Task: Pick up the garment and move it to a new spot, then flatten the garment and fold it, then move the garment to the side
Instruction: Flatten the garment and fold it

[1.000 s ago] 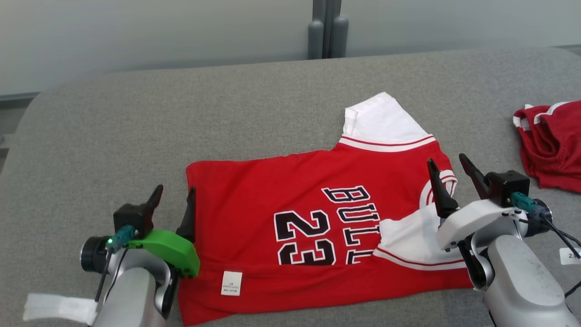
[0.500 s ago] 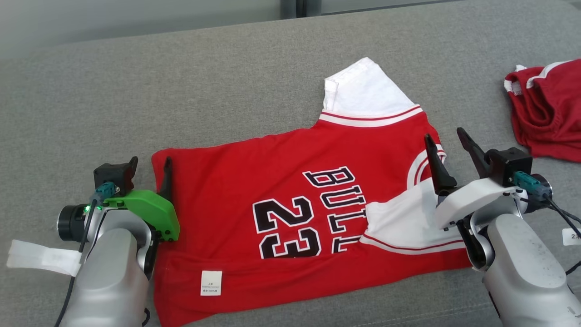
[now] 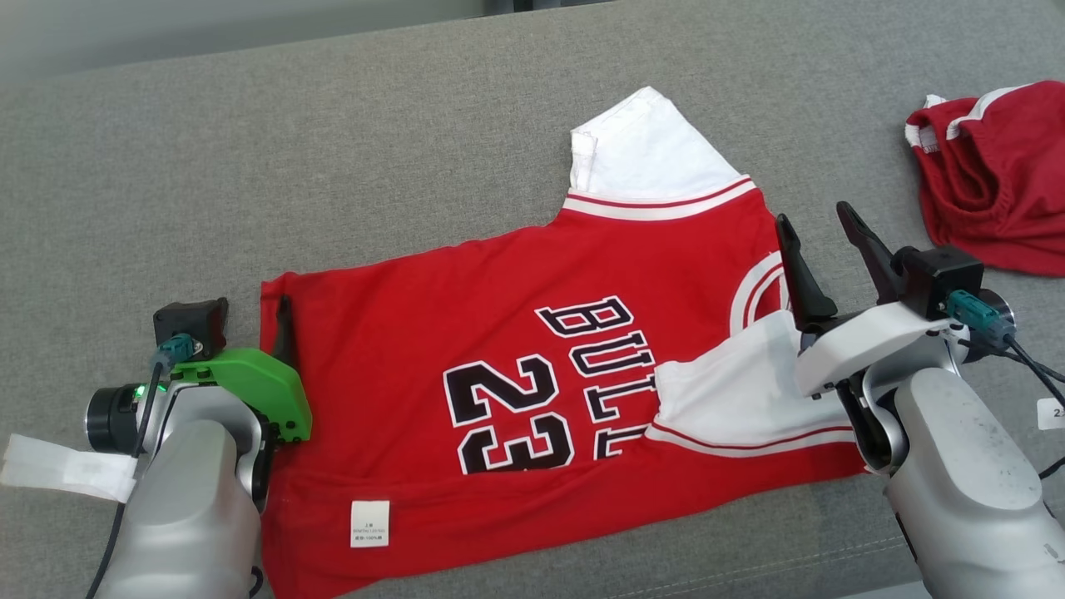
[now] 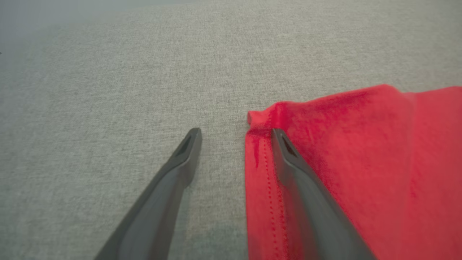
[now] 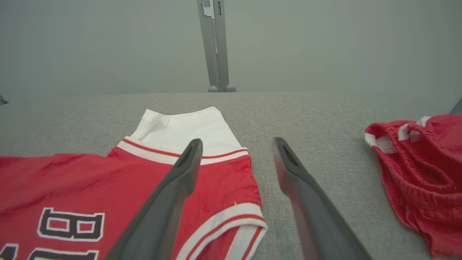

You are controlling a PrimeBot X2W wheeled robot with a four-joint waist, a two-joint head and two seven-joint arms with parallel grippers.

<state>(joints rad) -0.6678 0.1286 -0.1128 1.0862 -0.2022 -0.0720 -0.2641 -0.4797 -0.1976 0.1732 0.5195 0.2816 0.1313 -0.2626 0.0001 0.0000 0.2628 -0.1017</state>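
Straddling a hem corner of the jersey, the left gripper gapes (right gripper likewise spread, by the neckline).

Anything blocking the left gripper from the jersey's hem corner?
Nothing visible. The open left gripper straddles the jersey hem: one finger over red fabric, the other over the bare grey surface.

Crumpled red shorts with white trim lie on the grey fabric surface.
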